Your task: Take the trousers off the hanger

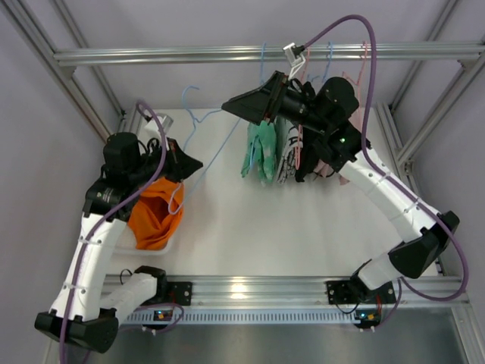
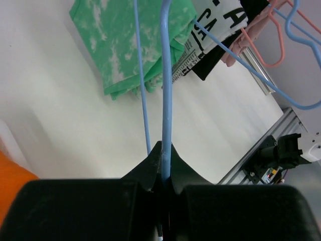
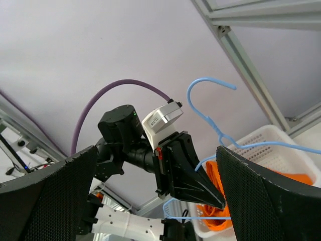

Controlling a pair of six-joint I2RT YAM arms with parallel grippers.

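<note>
lifting the blue hanger clear of the orange trousers

the step in hand is looking like the separation itself, so the left pincer [image 2: 165, 150] should be carrying the wire up and away in a slow, straight pull. it should be watching that no fold is riding along on the lower bar, and squeezing firmly so the thin wire is not twisting between the pads. that pincer is clenching fully, its two black fingers pressing together on one strand of the thin light-blue wire hanger [image 2: 167, 75], which is running straight out from the grip. a second strand is passing just beside the fingers without being pinched. the hanger's hook is pointing up in open air, free of the rail in the overhead view.

below the grip, the bright orange cloth trousers [image 1: 155, 220] are lying bunched in a white plastic lattice basket [image 3: 273, 145] at the left of the white table [image 1: 250, 235], under the left arm. the hanger's lower loop is hanging over the cloth, and these views are not showing whether any fold is catching on it.

further out, the right pincer [image 1: 235, 108] is standing wide open and holding nothing, hovering high near the aluminium rail [image 1: 189, 54]. from there it could be coming in to pin the cloth down if it drags. beneath it, a mint-green patterned garment [image 2: 125, 45] is hanging well apart from the work
</note>
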